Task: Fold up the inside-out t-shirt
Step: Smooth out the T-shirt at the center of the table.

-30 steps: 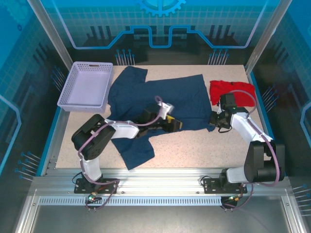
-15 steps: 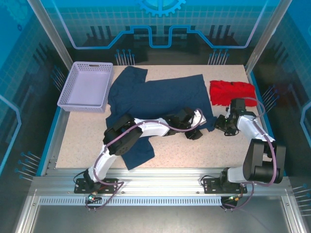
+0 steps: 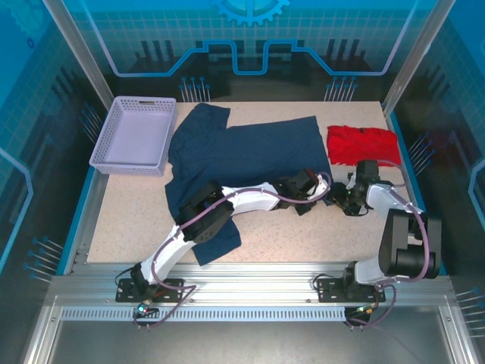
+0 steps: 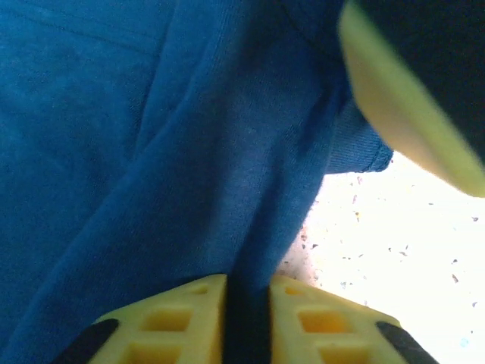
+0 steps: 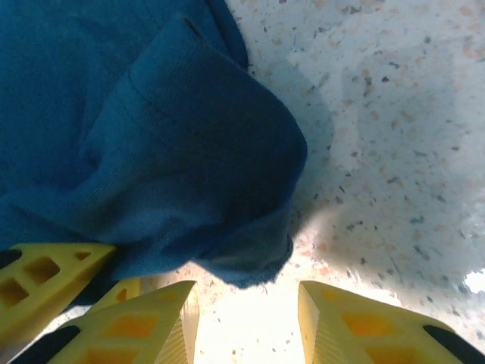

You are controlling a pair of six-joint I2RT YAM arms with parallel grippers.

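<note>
Since the shirt [image 3: 242, 152] lies spread and unfolded across the middle of the bench [image 3: 303, 243], between the basket [image 3: 135, 135] and the red garment [image 3: 362, 142], the fold looks barely begun, and the step in hand appears to be taking hold of its near right corner [image 5: 250, 265]; the left arm [image 3: 250, 199] reaches across the cloth, and in its wrist view the left jaws are pressed nearly together, pinching a ridge of shirt; the right jaws stand spread just beside that corner, bare bench between them, holding nothing; next, I judge, they must close on the hem so that both can lift and carry the edge over evenly; the cloth is soft, matte navy knit, rumpled into rounded folds with a stitched hem; the bench is hard, pale and speckled.
</note>
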